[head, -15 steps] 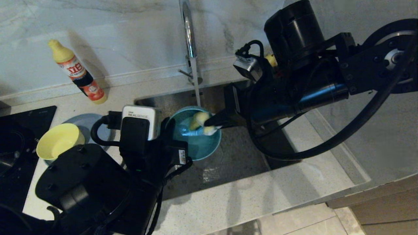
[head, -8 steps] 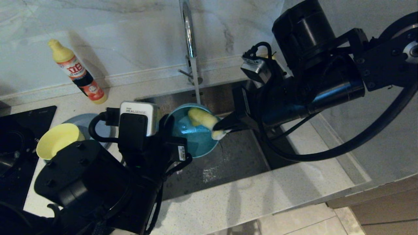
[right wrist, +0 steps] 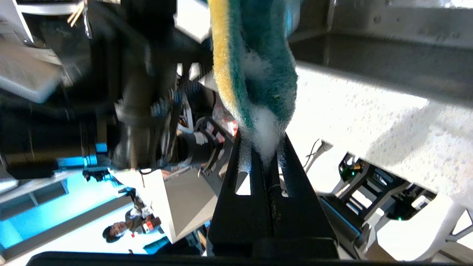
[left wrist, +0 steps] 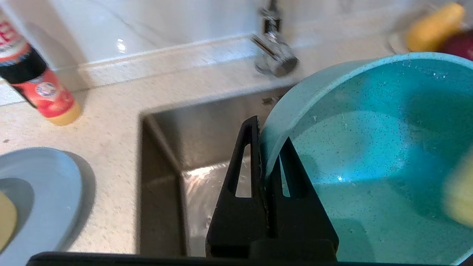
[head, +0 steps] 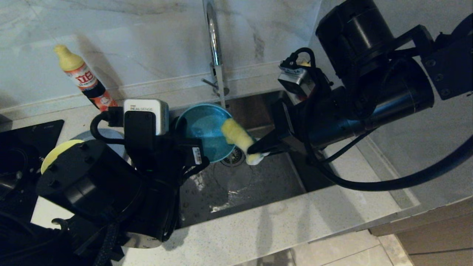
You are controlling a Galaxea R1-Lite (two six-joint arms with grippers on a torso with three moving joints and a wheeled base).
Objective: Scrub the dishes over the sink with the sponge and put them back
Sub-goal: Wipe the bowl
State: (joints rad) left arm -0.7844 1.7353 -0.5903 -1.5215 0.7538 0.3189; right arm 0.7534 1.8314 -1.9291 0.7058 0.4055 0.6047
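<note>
Marble counter is surrounding the sink, tap above it. Your left gripper is pinching the teal bowl by its rim, jaws closed on the wall, holding it tilted over the basin. Your right gripper is clamping the sponge at one end, just beside the bowl's rim. Draw the sponge away to the right, out of the bowl; keep the rim pinch firm. Yellow bowl and plate are waiting on the counter.
</note>
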